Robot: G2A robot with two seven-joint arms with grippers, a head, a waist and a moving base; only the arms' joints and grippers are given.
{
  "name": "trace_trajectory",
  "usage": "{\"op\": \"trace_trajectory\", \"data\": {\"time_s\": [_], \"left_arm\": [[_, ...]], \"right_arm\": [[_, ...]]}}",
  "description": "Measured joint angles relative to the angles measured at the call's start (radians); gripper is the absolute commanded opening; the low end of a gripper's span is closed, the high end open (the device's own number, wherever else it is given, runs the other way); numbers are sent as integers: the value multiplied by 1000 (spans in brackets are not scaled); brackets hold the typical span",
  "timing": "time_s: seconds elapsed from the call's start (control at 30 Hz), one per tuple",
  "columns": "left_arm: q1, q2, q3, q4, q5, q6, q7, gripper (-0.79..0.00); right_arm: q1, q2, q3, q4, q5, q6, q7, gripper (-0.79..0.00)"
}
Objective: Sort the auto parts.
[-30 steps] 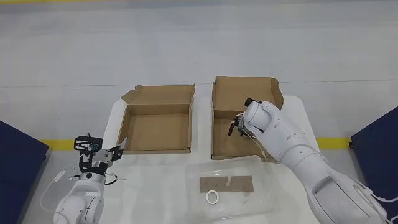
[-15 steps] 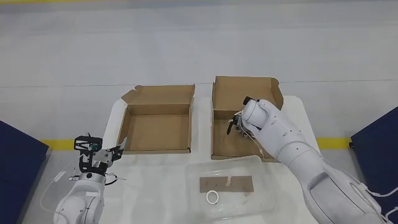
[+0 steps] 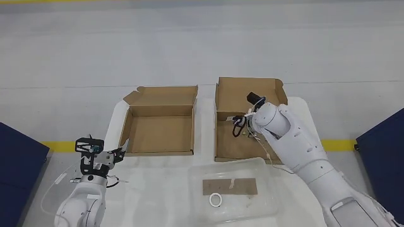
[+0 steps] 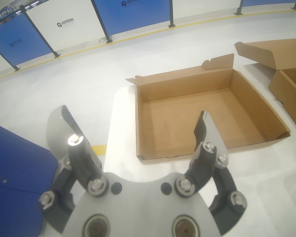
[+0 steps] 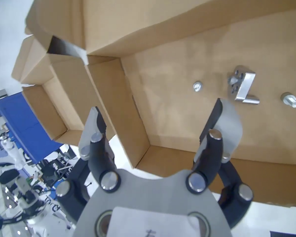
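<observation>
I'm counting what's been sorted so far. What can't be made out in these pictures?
Top view: the right arm covers much of the right box, hiding the parts inside.
Top view: the white ring in the clear tray is too small to identify.
Right wrist view: that box's floor is cut off by the edge just past the bolt.

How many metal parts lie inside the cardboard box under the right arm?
3. A small silver nut, an L-shaped silver metal bracket beside it, and a silver bolt past the bracket, all on the floor of the brown cardboard box. More may be hidden.
</observation>
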Motion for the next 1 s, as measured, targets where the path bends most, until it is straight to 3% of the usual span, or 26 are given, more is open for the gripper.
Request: {"op": "trace_trajectory", "data": {"time_s": [0.2, 0.4, 0.8, 1.0], "left_arm": [[0, 0, 0, 0, 0, 0, 0, 0], [0, 0, 0, 0, 0, 0, 0, 0], [0, 0, 0, 0, 0, 0, 0, 0], [0, 0, 0, 0, 0, 0, 0, 0]], "right_arm": [[-270, 83, 258, -353, 21, -145, 105, 0], [-470, 121, 466, -514, 135, -338, 206, 0], [-711, 157, 753, -530, 503, -741, 436, 0], [-774, 169, 821, -490, 641, -888, 547, 0]]}}
